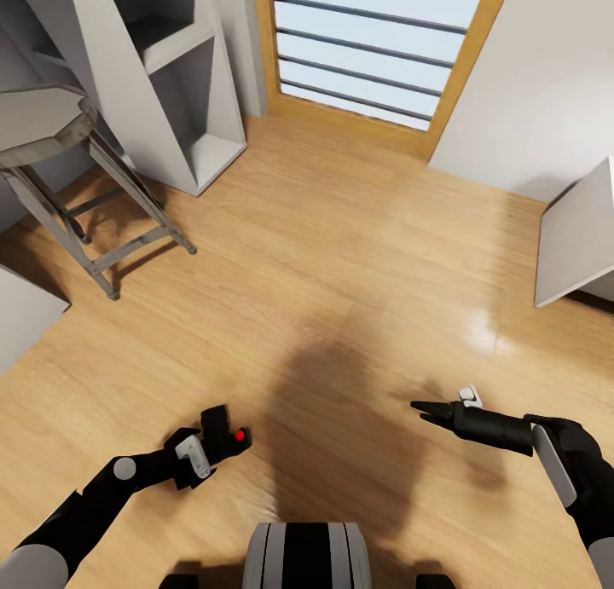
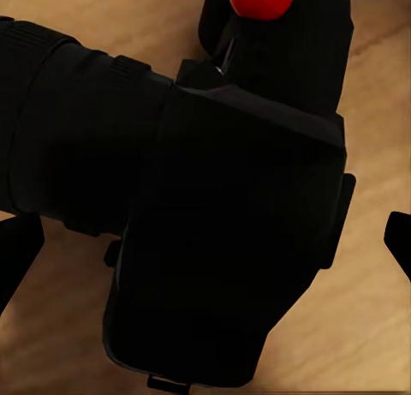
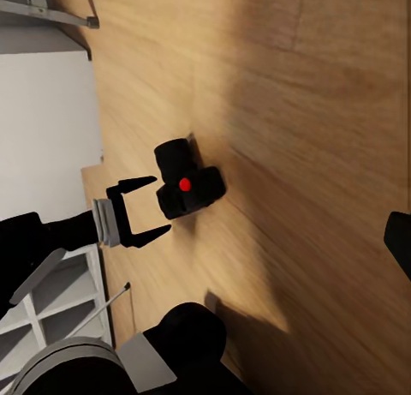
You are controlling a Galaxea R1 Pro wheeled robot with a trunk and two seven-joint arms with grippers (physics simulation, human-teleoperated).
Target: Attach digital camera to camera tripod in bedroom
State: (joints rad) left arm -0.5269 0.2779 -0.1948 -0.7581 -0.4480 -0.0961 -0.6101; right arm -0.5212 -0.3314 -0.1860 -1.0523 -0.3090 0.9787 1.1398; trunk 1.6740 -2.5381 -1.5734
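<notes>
The digital camera (image 1: 232,435), a small black body with a red dot, lies on the light wood floor just ahead of my trunk, to the left. My left gripper (image 1: 211,449) is open and low over the floor. In the right wrist view its two fingers (image 3: 135,186) reach toward the camera (image 3: 190,189) from behind, with the tips level with its near side. The camera body (image 2: 223,224) sits very close in the left wrist view, with a fingertip (image 2: 15,258) on either side and a gap to each. My right gripper (image 1: 425,409) hovers open over bare floor to the right. One thin leg, likely the tripod's, shows at the lower left of the right wrist view.
A grey stool (image 1: 47,133) with runged legs stands at the left, with white cubby shelves (image 1: 183,86) behind it. A wood-framed barred door (image 1: 375,52) is straight ahead. A grey slab (image 1: 580,239) leans at the right. Open plank floor (image 1: 341,256) lies between.
</notes>
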